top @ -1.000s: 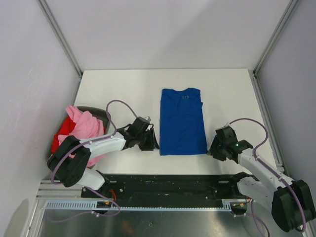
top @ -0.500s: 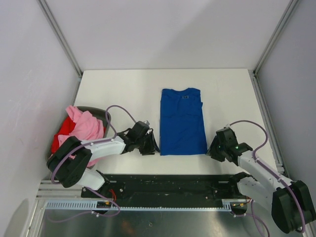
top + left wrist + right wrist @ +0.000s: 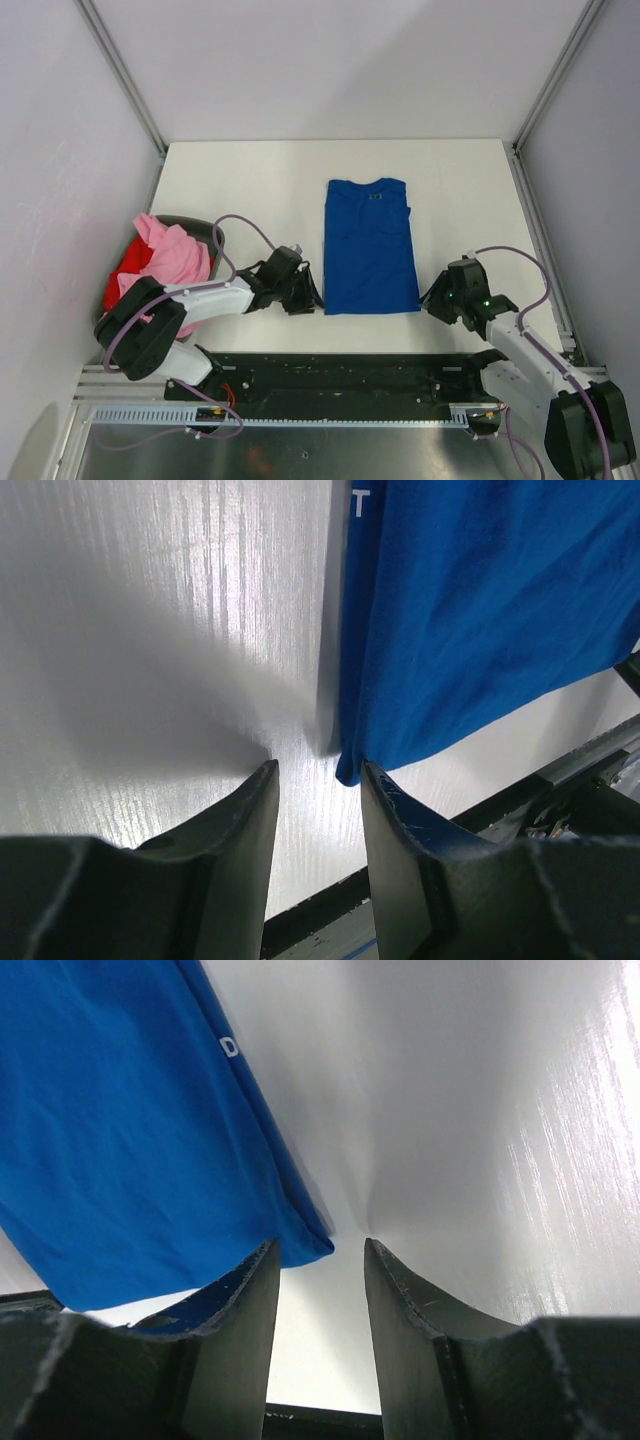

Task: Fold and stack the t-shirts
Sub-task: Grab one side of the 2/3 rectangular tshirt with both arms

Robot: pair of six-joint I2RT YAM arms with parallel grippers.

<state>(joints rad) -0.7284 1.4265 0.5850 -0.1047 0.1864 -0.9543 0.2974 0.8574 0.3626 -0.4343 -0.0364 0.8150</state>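
Top external shows you the blue shirt (image 3: 370,245) folded into a strip mid-table (image 3: 250,190). Your left gripper (image 3: 312,293) and right gripper (image 3: 432,298) sit at its near corners, jaws partly apart and holding nothing. The pink shirt (image 3: 175,255) and red shirt (image 3: 120,288) lie heaped at the left edge.

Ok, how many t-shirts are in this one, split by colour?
Blue t-shirt: 1
Pink t-shirt: 1
Red t-shirt: 1
Total: 3
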